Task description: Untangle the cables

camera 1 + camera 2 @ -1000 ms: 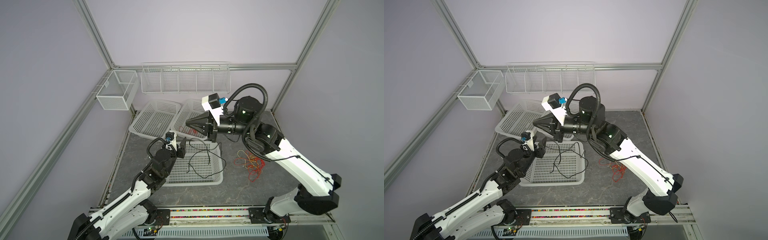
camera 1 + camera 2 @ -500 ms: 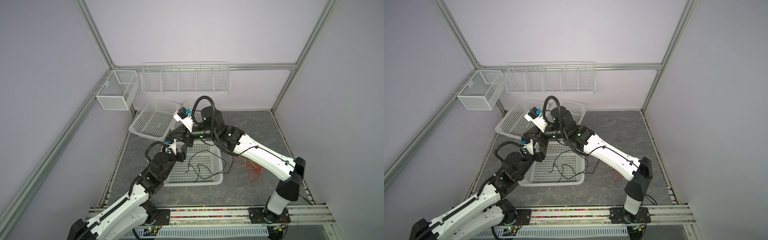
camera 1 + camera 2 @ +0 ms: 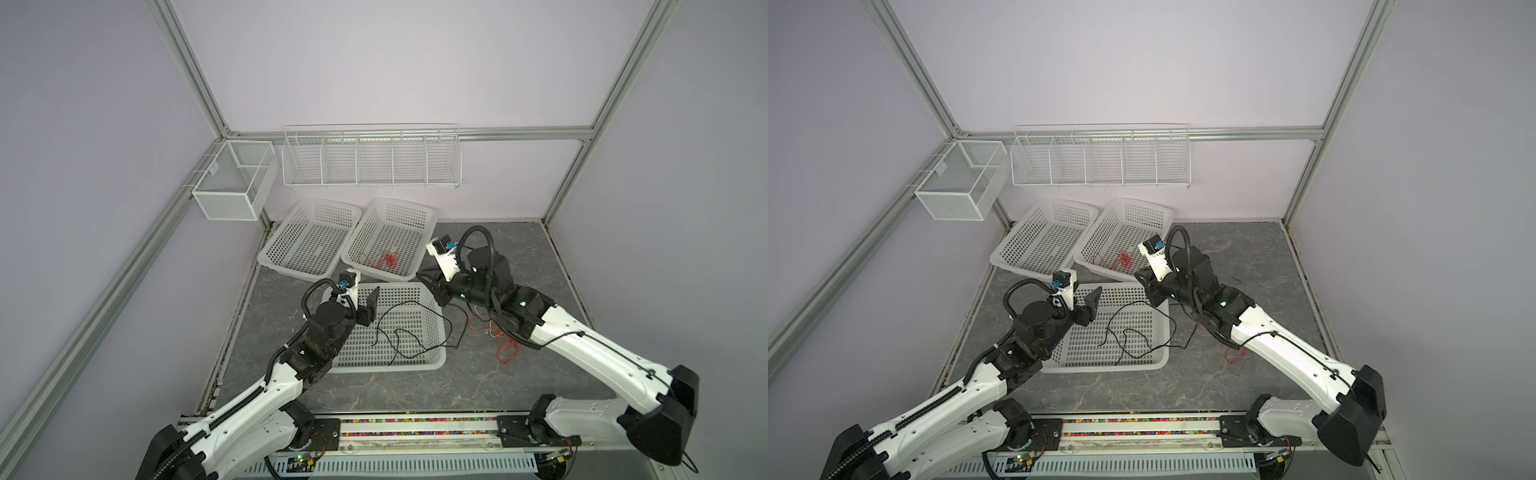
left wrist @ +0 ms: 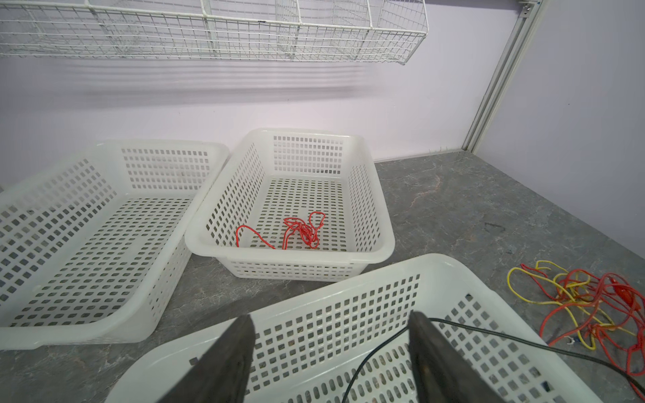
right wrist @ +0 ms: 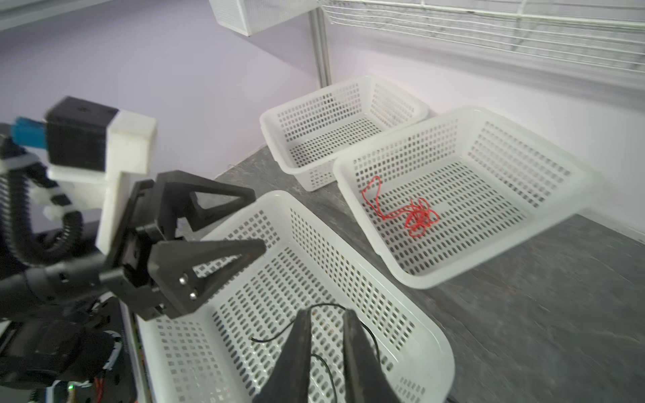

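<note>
As your right arm draws back from its reach across the middle, the left gripper (image 4: pixel 330 315) hangs spread wide over the near basket (image 3: pixel 390 365). A black cable (image 4: pixel 506 336) now lies loose in that basket, trailing over its right rim. The right gripper (image 5: pixel 326 314) sits barely parted, pinching nothing visible. One cable looks freed; the red-and-yellow tangle (image 3: pixel 505 340) waits on the table (image 3: pixel 415 395).

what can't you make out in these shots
Red and yellow cable tangle: cut off by the edge in the left wrist view; partly under the right arm in both top views.
Black cable: a stretch runs under the right arm in both top views; whether the right pincer touches it is unclear in the right wrist view.
Red cable in the far basket: one strand or several, too knotted to tell.
</note>
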Available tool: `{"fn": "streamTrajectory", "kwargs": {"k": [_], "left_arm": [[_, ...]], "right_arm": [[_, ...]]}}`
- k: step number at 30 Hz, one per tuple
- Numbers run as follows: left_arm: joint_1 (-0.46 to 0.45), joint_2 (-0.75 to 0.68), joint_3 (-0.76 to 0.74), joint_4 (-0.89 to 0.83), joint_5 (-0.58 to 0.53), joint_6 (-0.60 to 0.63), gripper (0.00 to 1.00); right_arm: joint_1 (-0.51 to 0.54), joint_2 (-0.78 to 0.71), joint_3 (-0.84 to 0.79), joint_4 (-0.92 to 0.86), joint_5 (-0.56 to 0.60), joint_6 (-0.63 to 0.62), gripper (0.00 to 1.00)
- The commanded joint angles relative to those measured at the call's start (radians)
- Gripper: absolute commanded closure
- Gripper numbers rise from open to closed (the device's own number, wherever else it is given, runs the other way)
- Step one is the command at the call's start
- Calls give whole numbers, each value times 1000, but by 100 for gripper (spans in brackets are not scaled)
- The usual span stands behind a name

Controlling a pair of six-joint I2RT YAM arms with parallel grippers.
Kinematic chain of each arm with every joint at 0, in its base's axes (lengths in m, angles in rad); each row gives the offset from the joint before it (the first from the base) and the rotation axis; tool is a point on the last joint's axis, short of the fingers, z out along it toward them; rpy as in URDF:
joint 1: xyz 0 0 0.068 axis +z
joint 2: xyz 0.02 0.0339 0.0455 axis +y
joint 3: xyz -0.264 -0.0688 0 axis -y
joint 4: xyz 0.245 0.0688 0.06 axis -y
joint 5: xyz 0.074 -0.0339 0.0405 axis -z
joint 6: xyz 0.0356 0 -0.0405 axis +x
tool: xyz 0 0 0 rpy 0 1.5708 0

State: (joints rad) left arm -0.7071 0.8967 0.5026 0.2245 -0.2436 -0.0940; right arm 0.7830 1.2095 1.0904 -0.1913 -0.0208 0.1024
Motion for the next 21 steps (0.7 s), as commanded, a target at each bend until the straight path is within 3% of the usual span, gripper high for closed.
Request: {"fn": "streamTrajectory", "kwargs": {"k": [1,16,21], "left_arm": [[5,12,47,27,45,-8,30],[5,78,141,-77,261,8,22],[5,101,158,-57,284,5,22]], "right_arm": [[-8,-81,-118,-69,138,-12,78],[-14,-411,-494,-273,287,159,65],[-12,-451,-599,-221,230,224,56]]}}
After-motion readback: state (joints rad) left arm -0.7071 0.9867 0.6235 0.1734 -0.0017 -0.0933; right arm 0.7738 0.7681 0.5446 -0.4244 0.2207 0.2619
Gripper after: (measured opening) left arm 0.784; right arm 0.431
